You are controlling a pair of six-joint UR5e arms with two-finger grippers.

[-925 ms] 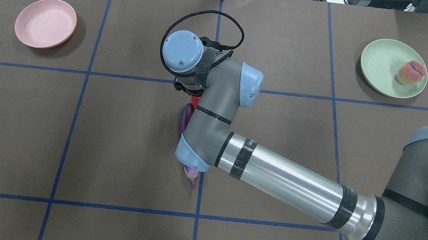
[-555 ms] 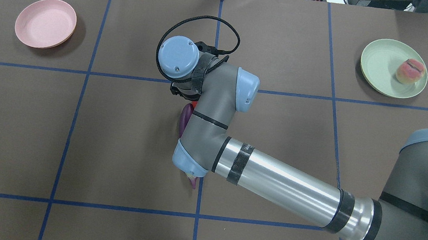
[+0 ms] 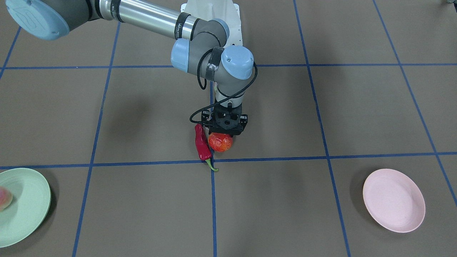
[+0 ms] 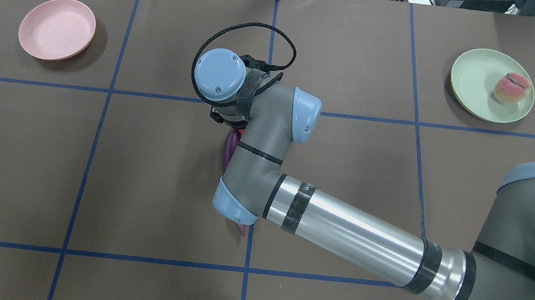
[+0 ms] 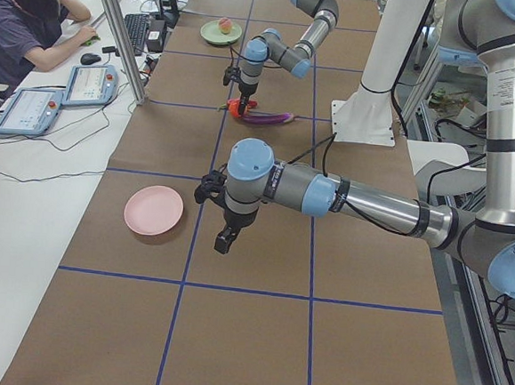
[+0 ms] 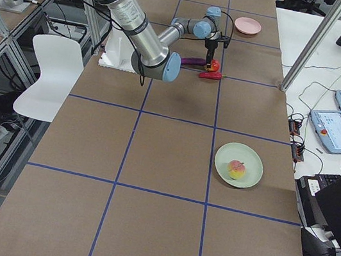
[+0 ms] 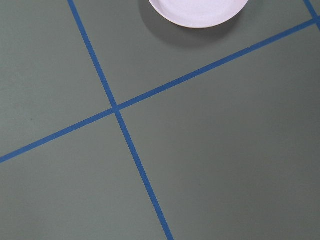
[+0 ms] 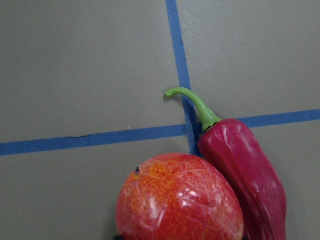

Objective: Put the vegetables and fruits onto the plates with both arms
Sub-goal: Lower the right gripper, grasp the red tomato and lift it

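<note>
Left fingers [image 5: 225, 240] above brown, blue-gridded table [image 5: 255, 335]

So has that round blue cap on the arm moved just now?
Yes. The blue cap has drifted leftward, farther from the central blue tape line.

no text legible anywhere, small dark lettering [image 3: 177, 27] on the right arm [image 3: 142, 16], upper left, too small to read

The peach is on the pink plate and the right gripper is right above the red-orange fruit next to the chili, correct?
Not quite: the peach lies on the green plate, not the pink plate, as the overhead view shows. The rest holds: the right gripper is directly above the red-orange fruit beside the chili.
</note>
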